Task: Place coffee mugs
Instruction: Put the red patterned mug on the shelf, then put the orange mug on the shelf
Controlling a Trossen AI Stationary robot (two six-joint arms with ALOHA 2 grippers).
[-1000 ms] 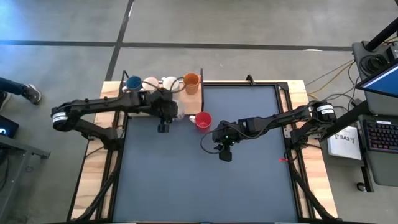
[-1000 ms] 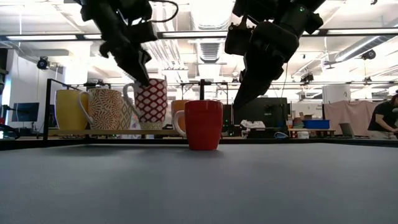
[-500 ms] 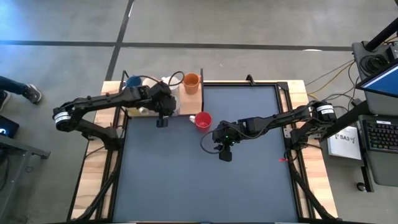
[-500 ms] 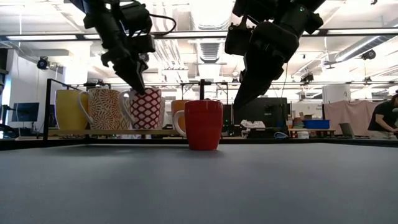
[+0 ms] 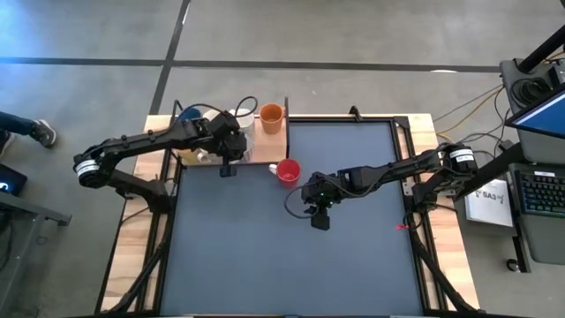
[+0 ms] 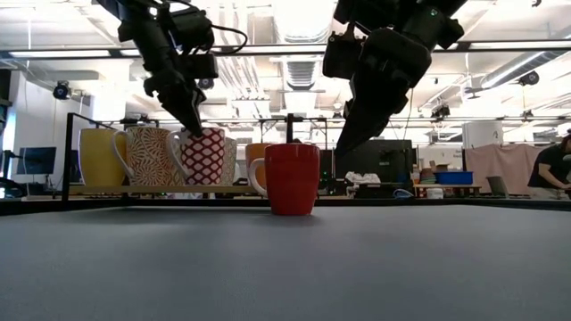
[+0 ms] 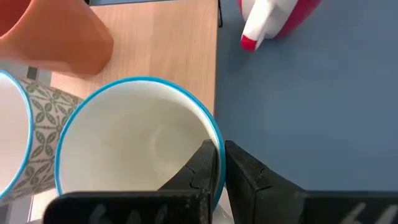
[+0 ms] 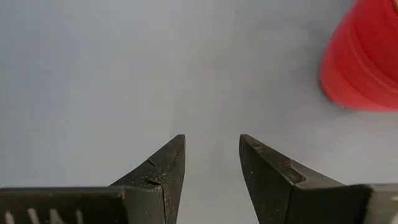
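Note:
A red-and-white patterned mug [image 6: 207,157] with a blue rim and white inside [image 7: 137,140] stands on the wooden board [image 5: 267,148] at the table's far left, next to a leaf-patterned mug [image 6: 148,156] and a yellow one [image 6: 96,156]. My left gripper [image 7: 221,163] is shut on its rim. An orange mug [image 5: 271,116] stands on the board's far end. A red mug [image 5: 288,171] stands on the grey mat. My right gripper [image 8: 211,149] hovers open above the mat, just near-right of the red mug [image 8: 364,59]. My left gripper pinches the patterned mug's rim [image 7: 213,134], one finger inside the mug and one outside. The fingers [image 6: 193,123] come from above, slanting down. The mug is upright, its base level with the other mugs on the wooden board.
A blue mug [image 5: 189,116] shows partly behind the left arm on the board. A thin black frame [image 6: 68,152] stands at the board's left end. The grey mat [image 5: 282,256] stretches toward the near edge. A person [image 6: 551,174] is in the room far behind.
My left gripper has come down and moved a little toward the table's far left, carrying the patterned mug. The mug was lifted clear and now stands on the wooden board close beside the leaf-patterned mug. The right arm has kept still.

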